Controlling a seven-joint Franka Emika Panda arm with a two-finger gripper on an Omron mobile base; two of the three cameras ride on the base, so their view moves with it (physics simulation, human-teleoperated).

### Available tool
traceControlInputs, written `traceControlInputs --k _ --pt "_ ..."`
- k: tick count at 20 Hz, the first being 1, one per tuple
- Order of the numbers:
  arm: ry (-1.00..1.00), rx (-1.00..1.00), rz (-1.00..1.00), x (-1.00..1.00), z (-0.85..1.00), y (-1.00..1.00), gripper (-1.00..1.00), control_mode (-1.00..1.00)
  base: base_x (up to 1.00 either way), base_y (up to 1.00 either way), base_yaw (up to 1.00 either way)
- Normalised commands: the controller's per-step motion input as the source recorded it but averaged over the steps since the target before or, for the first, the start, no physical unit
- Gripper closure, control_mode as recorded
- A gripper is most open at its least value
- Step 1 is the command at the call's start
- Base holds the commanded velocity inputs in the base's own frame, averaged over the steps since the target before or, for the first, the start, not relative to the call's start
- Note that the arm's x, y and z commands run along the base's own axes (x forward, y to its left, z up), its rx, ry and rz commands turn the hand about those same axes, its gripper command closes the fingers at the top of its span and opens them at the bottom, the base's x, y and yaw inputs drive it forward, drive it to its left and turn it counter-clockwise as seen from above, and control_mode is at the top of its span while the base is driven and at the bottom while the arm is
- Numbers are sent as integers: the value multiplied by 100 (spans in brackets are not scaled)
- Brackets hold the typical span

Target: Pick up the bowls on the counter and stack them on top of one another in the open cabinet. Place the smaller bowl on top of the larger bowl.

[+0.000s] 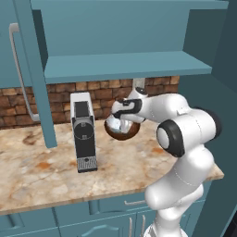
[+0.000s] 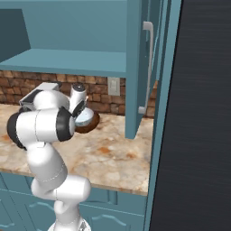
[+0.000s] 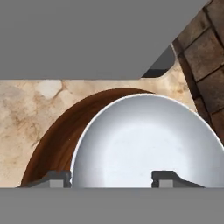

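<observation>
The smaller bowl (image 3: 144, 144), glossy white, lies right under my gripper (image 3: 110, 179) and overlaps the larger bowl (image 3: 57, 140), dark brown and wood-grained, which stands on the counter (image 3: 26, 109). The fingers stand wide apart: one outside the white bowl's rim, one over its inside, so the gripper is open across that rim. In the left base view the gripper (image 1: 118, 121) points down at the white bowl (image 1: 112, 124) over the brown bowl (image 1: 124, 133). The right base view shows the same two bowls, white (image 2: 84, 118) and brown (image 2: 91, 122). The white bowl rests inside the brown one. The open cabinet's shelf (image 1: 125, 65) is above.
A black and silver coffee machine (image 1: 84, 132) stands on the counter left of the bowls. The open cabinet doors hang down at left (image 1: 44, 83) and right (image 2: 135, 67), each with a grey bar handle. A brick wall backs the counter. A dark tall panel (image 2: 203, 113) stands at the right.
</observation>
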Motion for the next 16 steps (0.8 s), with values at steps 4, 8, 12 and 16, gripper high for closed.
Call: traceControlInputs --k 4,8,12,16 --pt "12 0 -4 -11 49 -5 -100 -100 0 0 0" --pt "6 0 -2 -53 17 -30 -100 -100 0 0 0" --pt "7 0 -1 -57 13 -33 -100 -100 0 0 0" --pt "4 0 0 -53 13 -23 -100 -100 0 0 0"
